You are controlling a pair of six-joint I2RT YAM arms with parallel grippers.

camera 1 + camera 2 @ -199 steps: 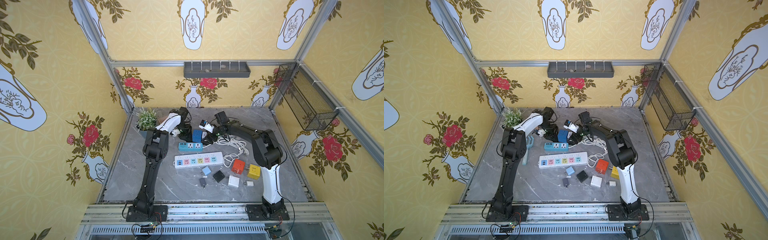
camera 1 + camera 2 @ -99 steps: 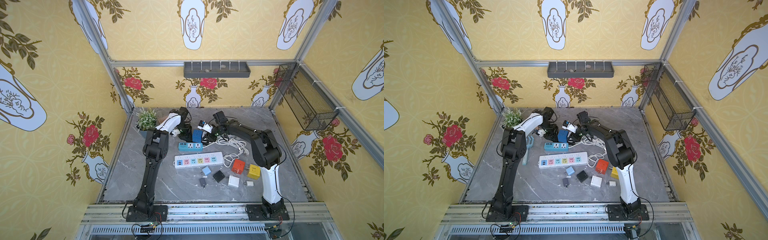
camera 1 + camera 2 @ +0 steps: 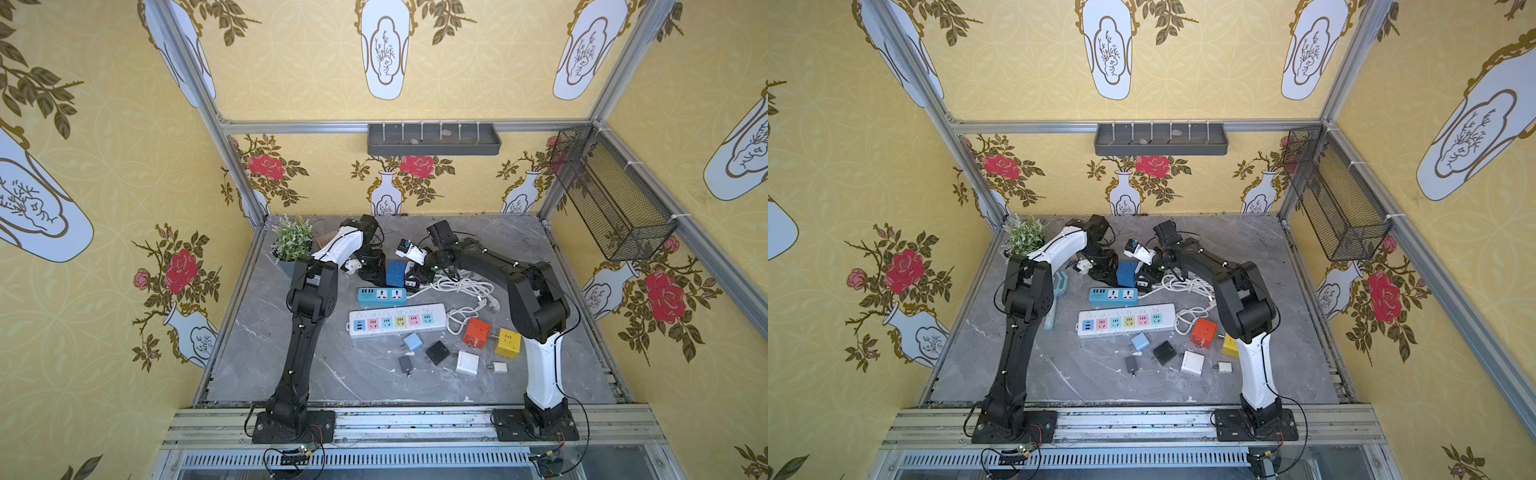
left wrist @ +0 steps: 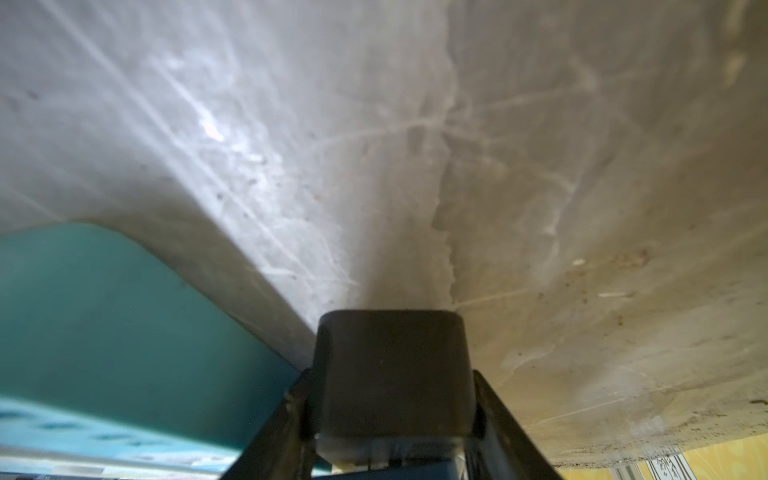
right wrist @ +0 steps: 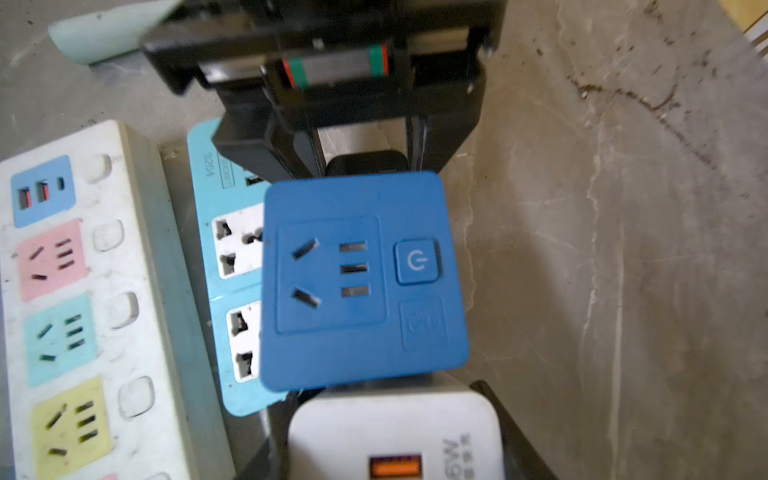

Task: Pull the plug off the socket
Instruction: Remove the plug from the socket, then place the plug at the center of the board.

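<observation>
Blue socket cube (image 5: pixel 361 286) is sitting on tabletop (image 3: pixel 498 232); right end effector (image 5: pixel 390 405) is clamping white plug (image 5: pixel 395 432) on its right face, left end effector (image 5: pixel 368 164) is clamping black block (image 4: pixel 390 365) opposite; pull likely going rightward.

Long power strip (image 3: pixel 399 326) lies crosswise in the middle of the bench (image 3: pixel 249 365), short strip (image 3: pixel 382 296) just behind it at 12 o'clock, and tucked behind that again, the cube socket (image 3: pixel 395 273). Left end effector (image 4: pixel 390 399) sits at the cube's 9 o'clock, closed on a plug (image 5: pixel 365 160) there. Right end effector (image 5: pixel 386 415) is in at 3 o'clock, clamped round the charger (image 5: pixel 415 436) (hard against the cube's side). Cable coil (image 3: pixel 461 286) at the short strip's 3 o'clock. Two cube adapters (image 3: pixel 477 332) at the long strip's 4, loose chargers (image 3: pixel 467 362) strewn at its 6. Potted plant (image 3: pixel 293 241) way out at 10, back corner.
</observation>
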